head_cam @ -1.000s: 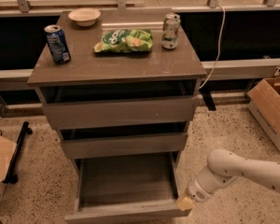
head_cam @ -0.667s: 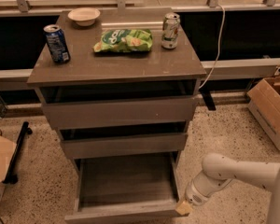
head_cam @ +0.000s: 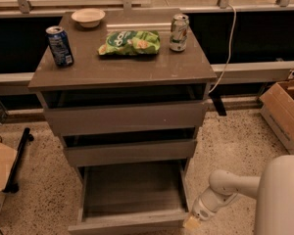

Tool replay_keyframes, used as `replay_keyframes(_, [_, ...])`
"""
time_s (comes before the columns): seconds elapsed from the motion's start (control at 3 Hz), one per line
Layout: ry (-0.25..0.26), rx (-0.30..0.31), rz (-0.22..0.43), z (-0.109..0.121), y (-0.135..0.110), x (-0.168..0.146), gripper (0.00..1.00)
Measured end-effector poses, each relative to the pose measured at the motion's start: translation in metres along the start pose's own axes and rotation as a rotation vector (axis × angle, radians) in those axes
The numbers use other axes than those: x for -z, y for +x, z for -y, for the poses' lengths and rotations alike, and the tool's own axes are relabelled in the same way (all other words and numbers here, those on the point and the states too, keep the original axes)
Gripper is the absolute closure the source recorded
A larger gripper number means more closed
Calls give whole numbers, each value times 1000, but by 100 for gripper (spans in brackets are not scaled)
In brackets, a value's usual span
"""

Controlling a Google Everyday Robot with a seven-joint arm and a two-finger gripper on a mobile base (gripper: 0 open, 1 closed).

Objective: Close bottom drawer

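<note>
The bottom drawer of the grey-brown cabinet stands pulled far out, showing its bare grey floor; its flat front is at the bottom edge of the camera view. My gripper is low at the drawer's front right corner, right beside or touching the front panel, at the end of the white arm that comes in from the right. The two drawers above, the middle and the top, are almost shut.
On the cabinet top stand a blue can, a white bowl, a green chip bag and a pale can. A cardboard box sits on the floor right; a white cable hangs behind.
The camera has not shifted, so the cabinet sits in the same place in view. My arm has come further into view from the right while the gripper stays at the drawer's front right corner.
</note>
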State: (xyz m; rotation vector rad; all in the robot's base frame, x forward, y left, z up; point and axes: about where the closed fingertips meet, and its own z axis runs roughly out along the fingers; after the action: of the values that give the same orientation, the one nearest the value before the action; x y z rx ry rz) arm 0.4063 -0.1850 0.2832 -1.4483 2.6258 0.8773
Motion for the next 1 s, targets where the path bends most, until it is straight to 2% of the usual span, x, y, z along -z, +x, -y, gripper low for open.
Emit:
replay_keyframes(0.67, [-97,-62,11,47,18,-69,100])
replay_keyframes(1.0, [-126,-99,45,59,22,-83,100])
